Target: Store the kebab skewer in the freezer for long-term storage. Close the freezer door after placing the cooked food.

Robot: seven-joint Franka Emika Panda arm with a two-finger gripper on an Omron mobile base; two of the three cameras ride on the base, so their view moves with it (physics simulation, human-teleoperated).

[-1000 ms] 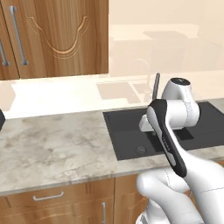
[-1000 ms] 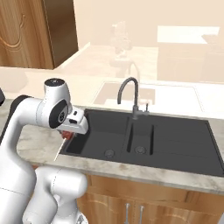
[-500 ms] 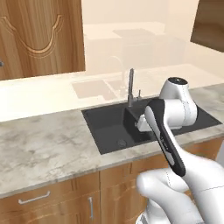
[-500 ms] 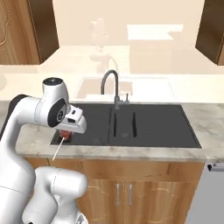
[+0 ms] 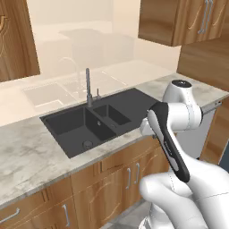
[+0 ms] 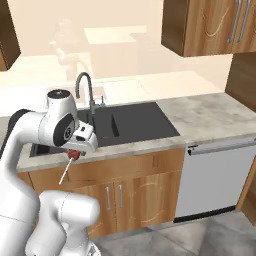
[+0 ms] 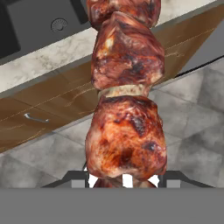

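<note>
The skewer [image 6: 69,162] is in the robot's grip: the fingers [image 6: 74,152] are clamped on its meat end, and the bare stick hangs down and to the side in front of the cabinet doors [image 6: 120,197]. From the hand camera the meat chunks [image 7: 126,131] run up the middle of the picture, right against the hand.

So, as I judge it, the pick-up is done and the carrying is under way. Everything else is left: I see no freezer from where the robot stands, so it has yet to reach it, get the door open, lay the skewer on a shelf and shut the door.

Around it is a marble-look counter [image 6: 215,115] with a black double sink [image 6: 127,120] and a tall tap [image 6: 85,87]. A silver dishwasher [image 6: 217,177] sits under the counter, beside the wooden cabinets, and more wooden cupboards [image 6: 210,25] hang above.

The arm is folded close to the counter edge, just beside the sink. The hanging stick looks close to the cabinet fronts, so a turn might clip them.
</note>
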